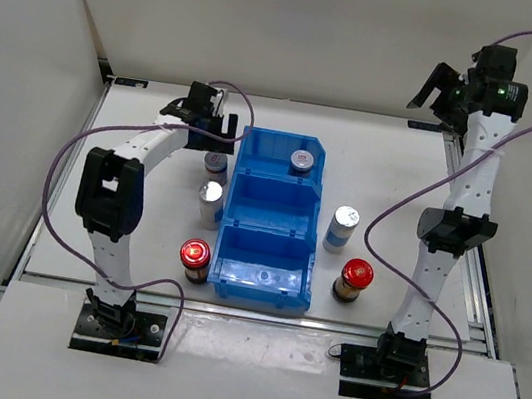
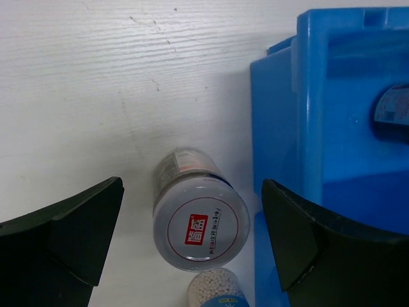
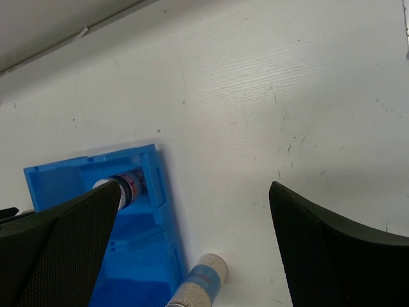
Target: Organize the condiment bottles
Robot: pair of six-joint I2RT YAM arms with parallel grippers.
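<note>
Blue bin (image 1: 236, 187) sits mid-counter (image 1: 401, 180), three compartments, long axis running 12 to 6 in the top view. First grey-lid bottle (image 1: 300, 160) stands upright in the 12 o'clock compartment. The other five stand upright on the counter around the bin.

- Second grey-lid bottle (image 1: 215, 163) is at the bin's 10 o'clock, just beside the wall.
- Left white-blue bottle (image 1: 211, 201) is at 9 o'clock, close to the second grey-lid bottle; contact can't be told.
- Left red-cap bottle (image 1: 195, 257) is at 8 o'clock.
- Right white-blue bottle (image 1: 343, 227) is at 3 o'clock, near the bin but apart.
- Right red-cap bottle (image 1: 354, 279) is at 4 o'clock, near the bin but apart.

Left fingers (image 2: 70, 236) are spread wide and gripping nothing. They hang over the second grey-lid bottle, which shows between them in the left wrist view with a gap on each side.

Right fingers (image 3: 332, 243) are spread wide and gripping nothing. They are raised high at the bin's 1 o'clock, over bare counter. The right wrist view catches the bin's 12 o'clock end with its bottle, and the right white-blue bottle at the bottom edge.
</note>
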